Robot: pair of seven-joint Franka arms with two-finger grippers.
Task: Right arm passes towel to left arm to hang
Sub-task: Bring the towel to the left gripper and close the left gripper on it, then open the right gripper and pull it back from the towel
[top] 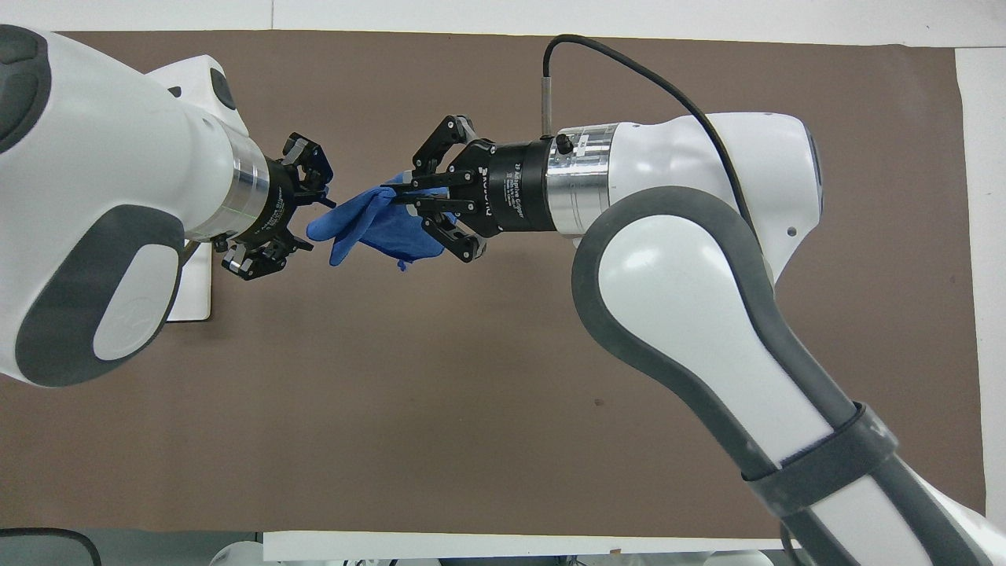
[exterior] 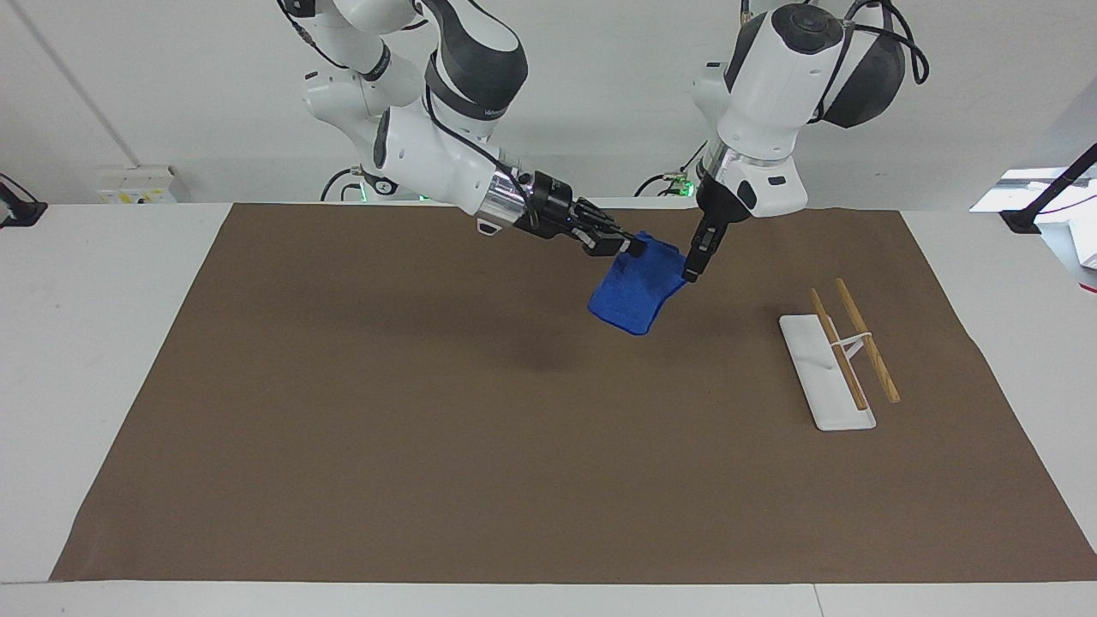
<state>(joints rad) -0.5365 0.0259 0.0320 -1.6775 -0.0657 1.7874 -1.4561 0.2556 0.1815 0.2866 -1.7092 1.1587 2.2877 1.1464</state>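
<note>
- Towel (exterior: 636, 291) (top: 376, 228): one, bright royal blue, soft cloth, folded over and drooping in loose creases; a short loop dangles from its lower edge in the overhead view.
- Position of towel: held up in the air over the brown mat (exterior: 480, 446), upper centre of the facing view, upper middle of the overhead view; it touches no surface.
- Right gripper (exterior: 632, 247) (top: 405, 195): one, black, two-fingered, pinching the towel's upper corner; the cloth hangs down and away from its fingertips. Its arm enters from the upper left of the facing view.
- Left gripper (exterior: 687, 276) (top: 313, 218): one, black, two-fingered, pointing downward at the towel's free edge, on the side away from the right gripper. Its fingertips meet the cloth's edge in the facing view; whether they are spread or pressed onto the cloth cannot be told. Its arm enters from the upper right of the facing view.
- Towel lies between the two grippers, spanning the gap from one to the other.
- Rack (exterior: 827, 373): one, white flat base carrying two wooden rods (exterior: 867, 351), standing on the mat at the right of the facing view, well apart from the towel.
- Count: two arms, two grippers, one towel, one rack, one mat.
</note>
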